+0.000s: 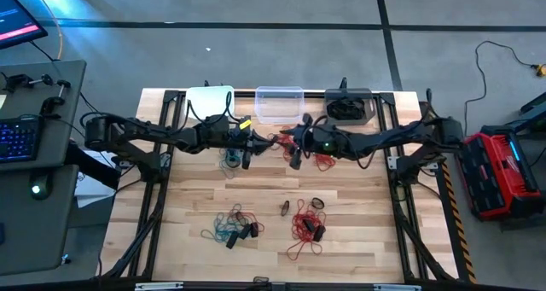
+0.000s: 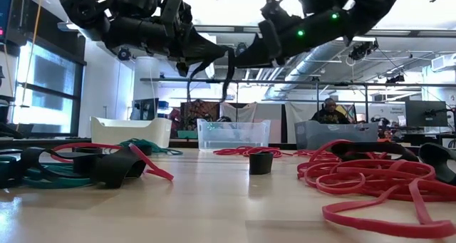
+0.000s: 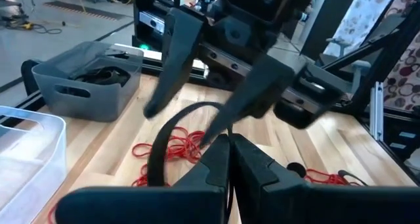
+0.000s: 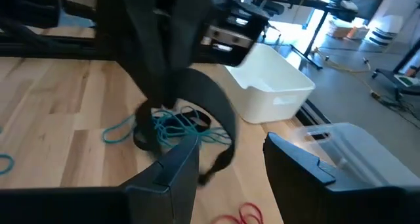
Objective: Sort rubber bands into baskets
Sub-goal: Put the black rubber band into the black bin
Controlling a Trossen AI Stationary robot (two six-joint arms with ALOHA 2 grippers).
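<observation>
we read no brand, label or writing on any thing here; the screens at the left of the high view are too small to read.

the left pincer (image 1: 246,151) hangs above the desk (image 1: 358,214), in front of the gap between the white basket (image 1: 210,99) and the clear basket (image 1: 280,103). its fingers (image 3: 216,165) are pressed together on a wide black band (image 3: 172,129), which curves as a dark loop in both wrist views. the right pincer (image 1: 295,152) is just beside it, in front of the clear basket, with its fingers (image 4: 298,161) standing apart; the black band passes near them, but we cannot tell if they touch it. the two pincers almost meet over the middle of the desk.

the three baskets stand in a row along the far edge of the desk, with the dark grey basket (image 1: 349,105) at the right; dark bands lie inside it. a teal bunch (image 1: 232,160) lies under the left pincer and a red bunch (image 1: 322,161) under the right arm. nearer the front edge lie a teal and black bunch (image 1: 230,227) and a red bunch with black pieces (image 1: 307,227), with a small dark loop (image 1: 285,209) between them.

the bare wood between the back bunches and the front bunches is open, also both front corners and the strip along the right edge.
</observation>
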